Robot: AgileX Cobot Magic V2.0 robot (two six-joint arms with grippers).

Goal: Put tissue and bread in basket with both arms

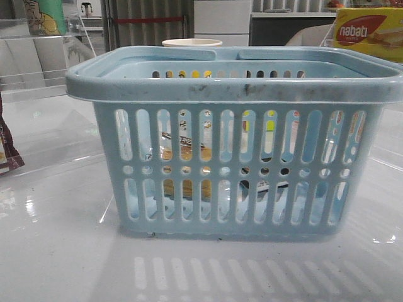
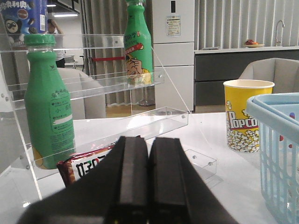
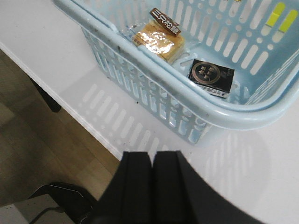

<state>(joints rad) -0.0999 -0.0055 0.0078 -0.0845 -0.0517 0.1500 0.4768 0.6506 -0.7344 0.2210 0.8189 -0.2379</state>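
Observation:
The light-blue basket (image 1: pixel 234 88) stands in the middle of the table and fills the front view. In the right wrist view (image 3: pixel 154 88) it holds the wrapped golden-brown bread (image 3: pixel 156 39) and the small dark tissue pack (image 3: pixel 211 77), lying side by side on its floor. Through the slots in the front view the bread (image 1: pixel 182 154) and the tissue (image 1: pixel 267 185) show only in part. My right gripper (image 3: pixel 152 156) is shut and empty, above the table edge outside the basket. My left gripper (image 2: pixel 149 142) is shut and empty, left of the basket's corner (image 2: pixel 275 140).
A clear acrylic shelf (image 2: pixel 117 84) holds green bottles (image 2: pixel 46 102). A dark brown snack bag (image 2: pixel 86 165) lies by it, just beyond my left gripper. A yellow popcorn cup (image 2: pixel 246 114) stands behind the basket. A nabati box (image 1: pixel 368 31) is at the back right. The table edge (image 3: pixel 60 93) runs near my right gripper.

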